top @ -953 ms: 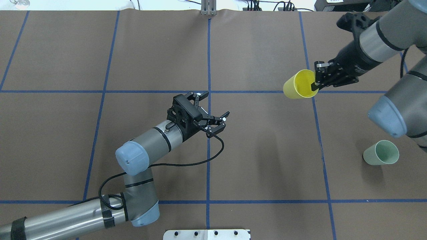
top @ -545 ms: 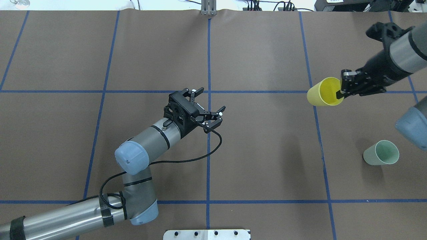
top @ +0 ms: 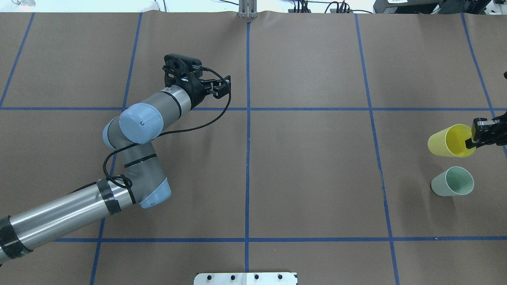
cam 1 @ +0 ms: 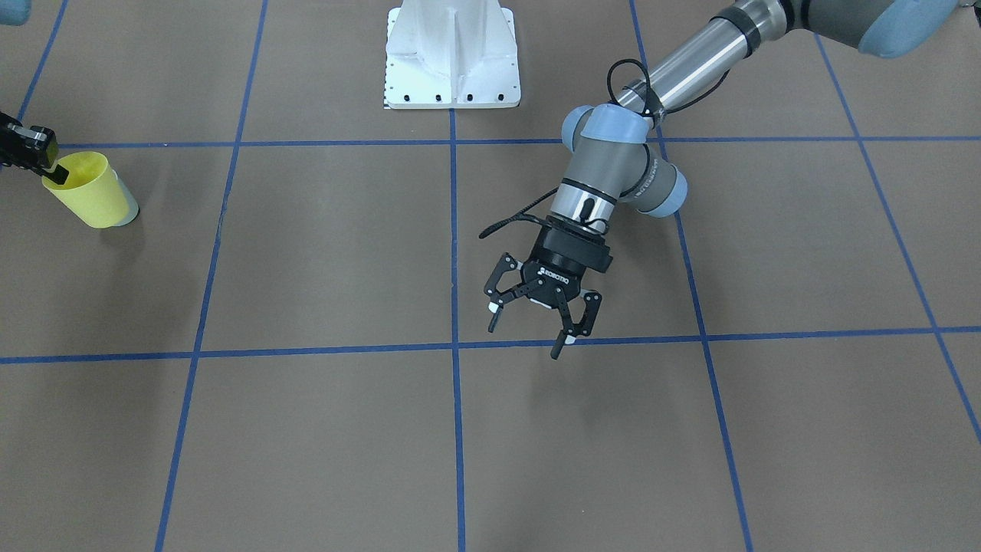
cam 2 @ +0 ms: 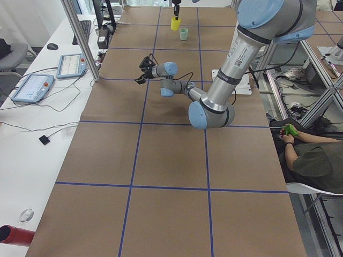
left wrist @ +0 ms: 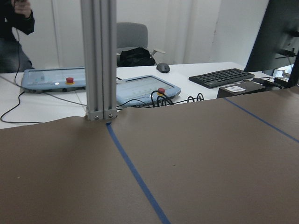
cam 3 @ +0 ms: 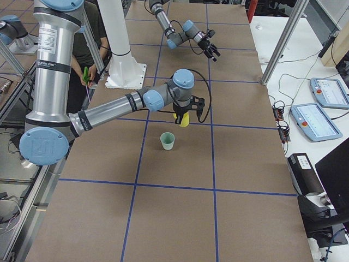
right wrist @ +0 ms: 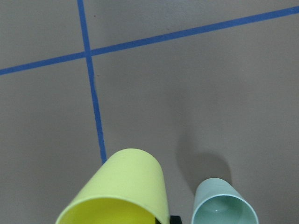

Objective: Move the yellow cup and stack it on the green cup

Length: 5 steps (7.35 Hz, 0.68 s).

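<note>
Since half a second ago, the right gripper point(top: 471, 143) has carried the yellow cup point(top: 445, 141) from beyond the far cross line of blue tape toward the robot's side, and the left arm has swung away from the centre line and farther out over the worktop point(top: 309, 178).

Nearest the robot on its right side, the green cup point(top: 451, 182) stands upright on the worktop, mouth up. Just beyond it in the overhead view, apart from it, the yellow cup hangs in the air, tilted a little, with its rim pinched by the right gripper: one finger reaches inside the mouth and the other lies against the outer wall. The right wrist camera shows the two cups side by side, the yellow cup's wall large in front and the green cup's open mouth lower down to one side, its shadow on the worktop.

Farther out, left of the centre tape line, the left gripper point(cam 1: 536, 318) hovers above the worktop with its fingers point(cam 1: 563, 341) spread wide and holding nothing. A black cable point(top: 206, 120) loops from its wrist back along the arm.
</note>
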Available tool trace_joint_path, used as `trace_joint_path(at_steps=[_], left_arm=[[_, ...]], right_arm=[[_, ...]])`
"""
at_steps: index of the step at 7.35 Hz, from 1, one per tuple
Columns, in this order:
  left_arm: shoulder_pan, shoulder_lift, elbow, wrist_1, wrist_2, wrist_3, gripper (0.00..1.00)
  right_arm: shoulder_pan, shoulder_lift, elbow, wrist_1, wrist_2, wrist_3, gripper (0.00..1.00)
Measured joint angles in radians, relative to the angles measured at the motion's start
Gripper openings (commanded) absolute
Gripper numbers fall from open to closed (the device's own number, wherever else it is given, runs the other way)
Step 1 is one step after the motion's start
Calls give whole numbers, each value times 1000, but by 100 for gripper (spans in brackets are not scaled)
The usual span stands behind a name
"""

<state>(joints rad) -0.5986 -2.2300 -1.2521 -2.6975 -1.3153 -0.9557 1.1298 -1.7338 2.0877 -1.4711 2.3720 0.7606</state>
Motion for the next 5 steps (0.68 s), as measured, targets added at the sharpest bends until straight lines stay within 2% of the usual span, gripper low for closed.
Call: trace_joint_path(at_steps=[2,5], left_arm=[[-33,2,6,37,-52,-56,99],[-35,4,11,42,-59,-67,99]], right_arm=[[1,-65,0,-2,1,-81,0],[-13,-114,-13,-8,11,-131,0]])
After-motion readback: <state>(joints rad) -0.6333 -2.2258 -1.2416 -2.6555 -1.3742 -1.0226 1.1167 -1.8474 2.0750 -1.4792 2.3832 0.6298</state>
